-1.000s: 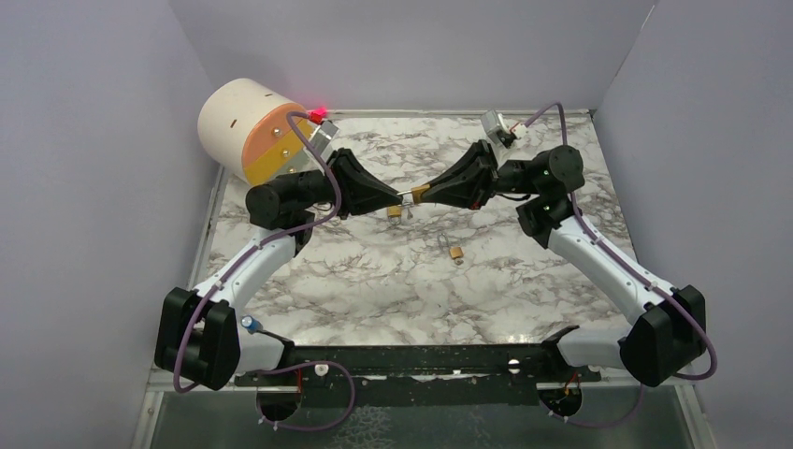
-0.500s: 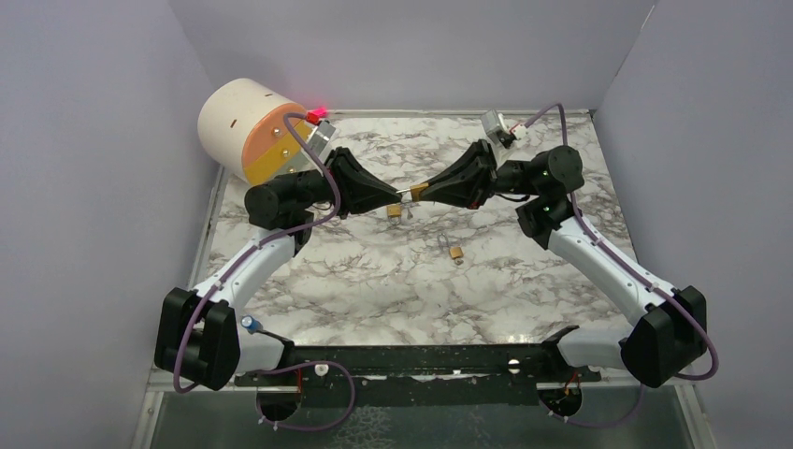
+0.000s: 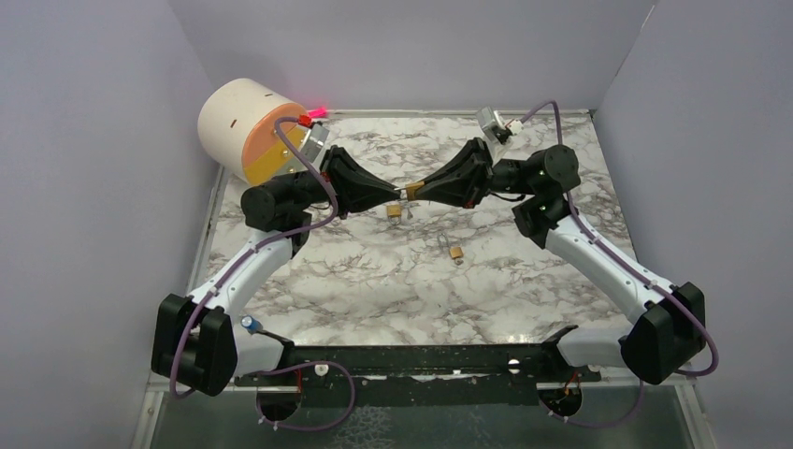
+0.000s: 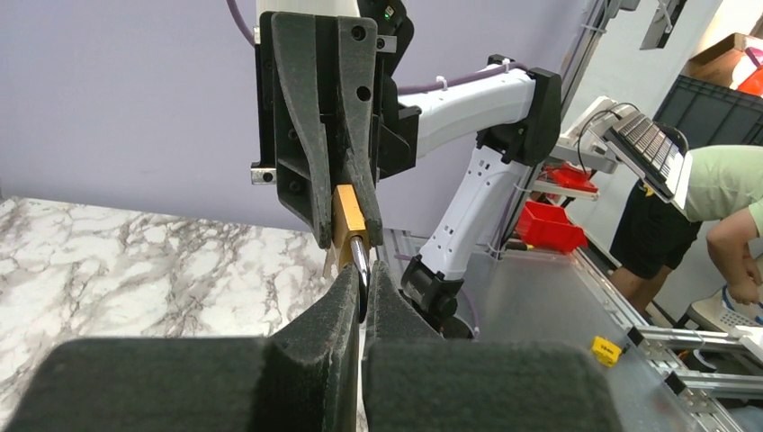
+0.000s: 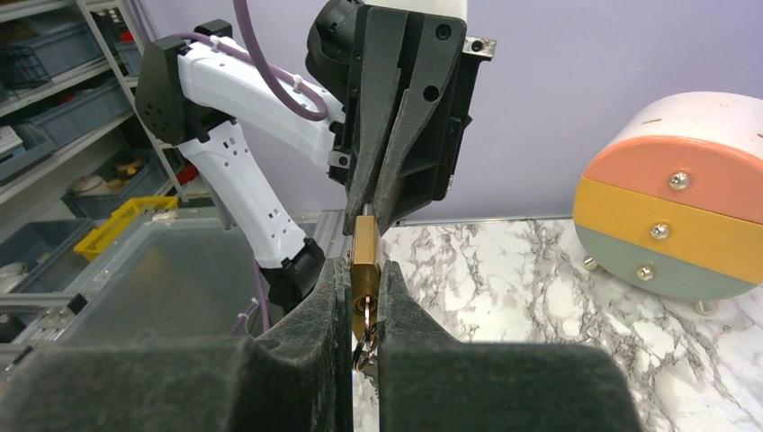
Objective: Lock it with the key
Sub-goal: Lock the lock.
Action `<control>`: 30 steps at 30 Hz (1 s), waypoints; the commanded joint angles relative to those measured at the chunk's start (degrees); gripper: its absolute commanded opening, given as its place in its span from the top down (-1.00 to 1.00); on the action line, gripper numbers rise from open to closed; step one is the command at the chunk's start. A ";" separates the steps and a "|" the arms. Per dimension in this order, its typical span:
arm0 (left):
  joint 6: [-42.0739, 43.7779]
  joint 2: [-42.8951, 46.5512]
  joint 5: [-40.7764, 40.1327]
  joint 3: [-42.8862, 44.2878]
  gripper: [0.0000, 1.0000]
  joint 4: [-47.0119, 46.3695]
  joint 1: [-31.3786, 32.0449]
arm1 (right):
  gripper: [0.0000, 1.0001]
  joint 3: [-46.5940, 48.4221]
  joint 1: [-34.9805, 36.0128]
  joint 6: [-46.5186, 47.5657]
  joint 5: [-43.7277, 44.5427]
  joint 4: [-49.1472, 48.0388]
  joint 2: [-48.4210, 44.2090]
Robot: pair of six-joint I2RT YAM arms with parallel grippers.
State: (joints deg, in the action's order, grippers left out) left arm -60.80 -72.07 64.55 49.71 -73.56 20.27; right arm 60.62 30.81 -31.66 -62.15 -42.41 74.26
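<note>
From the top camera, the brass padlock [image 3: 411,192] hangs in the air above the far middle of the counter [image 3: 374,299]; it is caught between the left pincer [image 3: 398,195] and the right pincer [image 3: 424,192], which meet tip to tip; its long axis lies along the line of the two pincers, from left to right; a second padlock [image 3: 396,211] lies on the counter just nearer, and a third padlock [image 3: 455,252] nearer again, both untouched. In the left wrist view, the left pincer is clenched on the silver shackle [image 4: 360,261], while the right pincer opposite grips the brass body; so the shackle end points to the left arm. In the right wrist view, the right pincer is clenched on the flat sides of the body; below it, between the pads, hangs a silver piece [image 5: 364,349], probably the key on its ring, but too hidden to be sure; the keyhole end then points to the right arm. I judge the step in hand to be the closing of the shackle; the next move calls for the right pincer to let go of the body while the left pincer holds firm; whether the shackle is seated I cannot tell.
</note>
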 commanded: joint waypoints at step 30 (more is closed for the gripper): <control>19.29 -1.78 -10.89 2.71 1.00 16.39 7.25 | -0.10 2.62 3.76 6.28 14.65 12.46 -4.19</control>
State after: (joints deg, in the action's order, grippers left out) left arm -43.22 -71.72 51.48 51.00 -63.90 26.30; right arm 63.16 32.88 -27.24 -49.89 -33.04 71.09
